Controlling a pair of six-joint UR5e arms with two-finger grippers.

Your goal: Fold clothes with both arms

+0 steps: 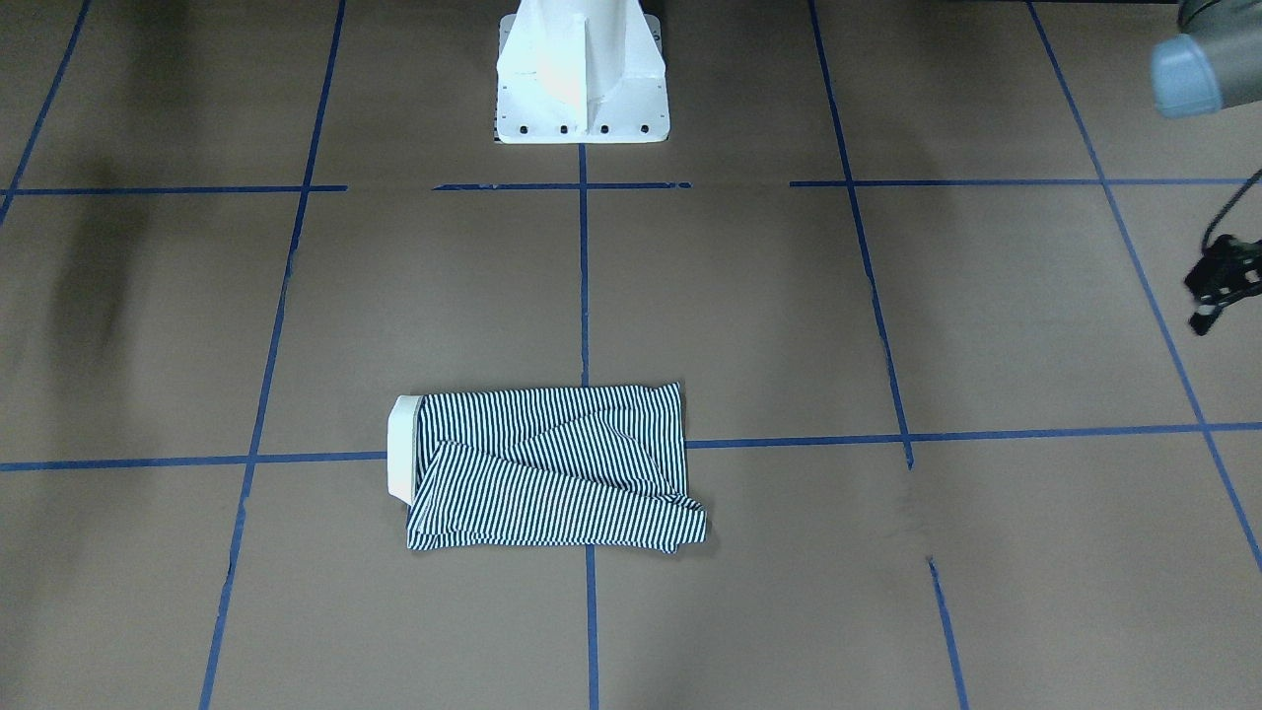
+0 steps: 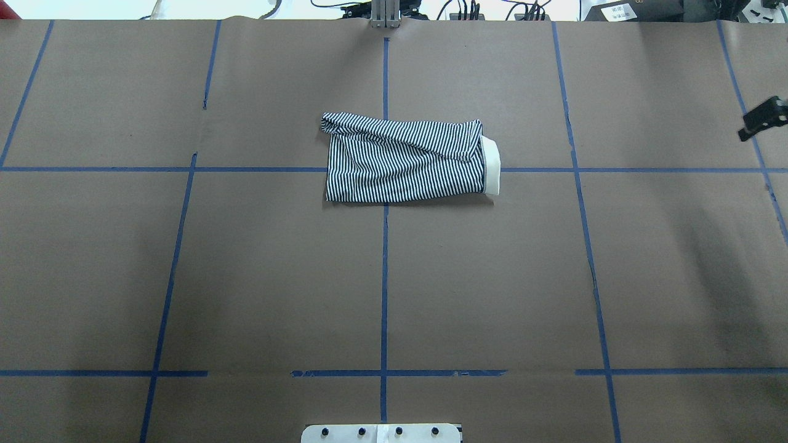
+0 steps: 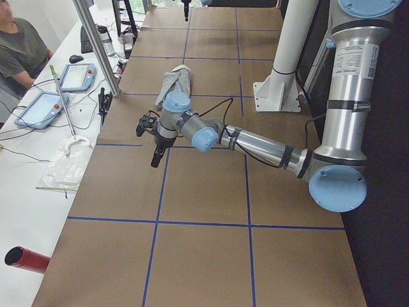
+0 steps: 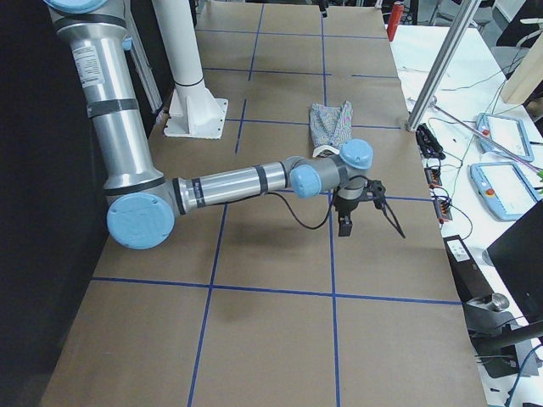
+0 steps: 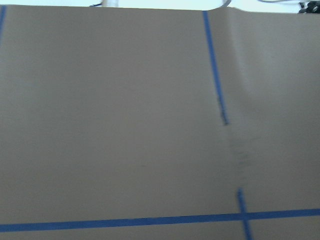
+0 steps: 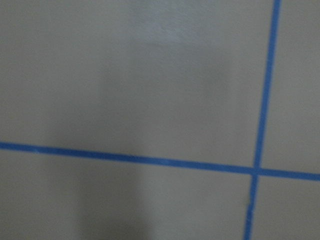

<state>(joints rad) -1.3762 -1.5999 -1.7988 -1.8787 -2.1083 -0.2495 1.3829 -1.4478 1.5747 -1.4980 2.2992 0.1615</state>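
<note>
The clothes are one striped polo shirt (image 1: 552, 468), folded into a compact rectangle and lying flat at the table's middle, with its cream collar (image 1: 401, 449) showing at one end. The overhead view shows the shirt (image 2: 403, 161) across the centre tape line. Neither arm touches it. My left gripper (image 1: 1221, 284) is cut off at the frame's edge and hangs over bare table far from the shirt; the left side view also shows this gripper (image 3: 155, 153). My right gripper (image 2: 761, 118) is far off at the opposite side and is also visible in the right side view (image 4: 345, 222). Both grippers are open. Both wrist views show table paper and tape.
The white pedestal base (image 1: 582, 84) stands at the robot's edge of the table. Brown paper with blue tape lines (image 2: 385, 277) covers the table. A seated person (image 3: 19, 48), control tablets (image 3: 41, 109) and an aluminium post (image 3: 96, 45) line the operators' side.
</note>
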